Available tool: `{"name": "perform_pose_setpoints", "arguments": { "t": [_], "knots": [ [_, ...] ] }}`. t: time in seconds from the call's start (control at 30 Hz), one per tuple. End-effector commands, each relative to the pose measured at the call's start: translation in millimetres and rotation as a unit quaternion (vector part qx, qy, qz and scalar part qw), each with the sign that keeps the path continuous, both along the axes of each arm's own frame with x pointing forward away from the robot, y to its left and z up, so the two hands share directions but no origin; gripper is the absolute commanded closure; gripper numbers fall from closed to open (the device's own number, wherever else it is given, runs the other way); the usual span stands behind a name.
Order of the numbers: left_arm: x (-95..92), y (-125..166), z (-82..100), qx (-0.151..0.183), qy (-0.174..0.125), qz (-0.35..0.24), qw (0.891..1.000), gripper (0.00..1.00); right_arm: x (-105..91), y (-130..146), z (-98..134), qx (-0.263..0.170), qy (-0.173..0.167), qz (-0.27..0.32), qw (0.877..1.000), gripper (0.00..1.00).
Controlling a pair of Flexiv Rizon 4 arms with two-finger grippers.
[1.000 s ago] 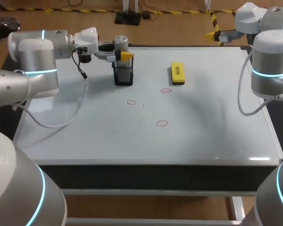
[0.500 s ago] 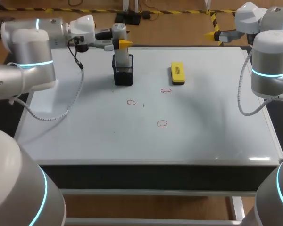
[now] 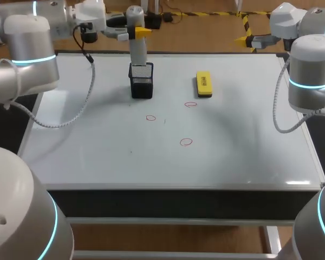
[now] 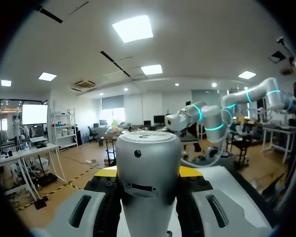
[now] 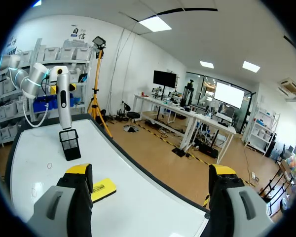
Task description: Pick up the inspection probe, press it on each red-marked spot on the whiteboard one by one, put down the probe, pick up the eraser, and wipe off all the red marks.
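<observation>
Three red marks sit near the middle of the whiteboard (image 3: 233, 157) that tops the table in the head view. The far mark (image 3: 190, 104) is at about seven o'clock from the yellow eraser (image 3: 204, 84). The left mark (image 3: 150, 117) is at about six o'clock from the black mesh holder (image 3: 141, 81), and the near mark (image 3: 186, 142) lies closest to the robot. The holder stands toward the board's eleven o'clock, with the eraser lying flat and untouched at three o'clock from it. Directly above the holder, the left pincer (image 3: 131, 33) is clamped on the silver probe (image 3: 137, 40) near its top. It grips from the side, so the probe hangs upright. The probe's lower end is at the holder's mouth, and I cannot tell whether it is fully clear. An upright hold suits the job, I judge: the tip can go straight down onto each mark.

From the left wrist view, the probe (image 4: 148, 192) fills the space between the yellow tips of the left pincer (image 4: 148, 172). Both fingers press against its sides, and its cap faces the camera.

From the right wrist view, the right pincer (image 5: 150, 170) stands wide apart and empty by the board's one-o'clock corner. I take it to be parked out of the way until the eraser's turn. The eraser (image 5: 102, 190) lies just beside one of its fingers, at about ten o'clock. The holder (image 5: 70, 144) and the upright probe (image 5: 63, 98) stand farther off the same way.
</observation>
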State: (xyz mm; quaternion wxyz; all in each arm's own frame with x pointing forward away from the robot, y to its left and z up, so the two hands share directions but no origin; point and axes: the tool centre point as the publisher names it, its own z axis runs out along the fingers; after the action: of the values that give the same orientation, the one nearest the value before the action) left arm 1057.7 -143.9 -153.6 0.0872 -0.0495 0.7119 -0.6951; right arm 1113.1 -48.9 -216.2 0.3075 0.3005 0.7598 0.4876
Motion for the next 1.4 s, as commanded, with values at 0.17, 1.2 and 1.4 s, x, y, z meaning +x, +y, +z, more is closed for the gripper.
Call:
{"name": "perform_pose_setpoints", "arguments": {
  "t": [0.17, 1.2, 1.4],
  "knots": [
    [-23.6, 30, 1.8, -0.003, -0.010, 0.036, 0.999, 1.00, 0.5, 0, 0, 0.000, 0.001, 0.001, 1.000, 0.00],
    [-77.3, 143, -65.0, -0.011, 0.014, 0.140, 0.990, 1.00, 0.5, 0, 0, 0.000, 0.001, 0.001, 1.000, 0.00],
    [-74.5, 155, -74.8, -0.015, 0.022, 0.145, 0.989, 1.00, 0.5, 0, 0, 0.000, 0.001, 0.001, 1.000, 0.00]
  ]
}}
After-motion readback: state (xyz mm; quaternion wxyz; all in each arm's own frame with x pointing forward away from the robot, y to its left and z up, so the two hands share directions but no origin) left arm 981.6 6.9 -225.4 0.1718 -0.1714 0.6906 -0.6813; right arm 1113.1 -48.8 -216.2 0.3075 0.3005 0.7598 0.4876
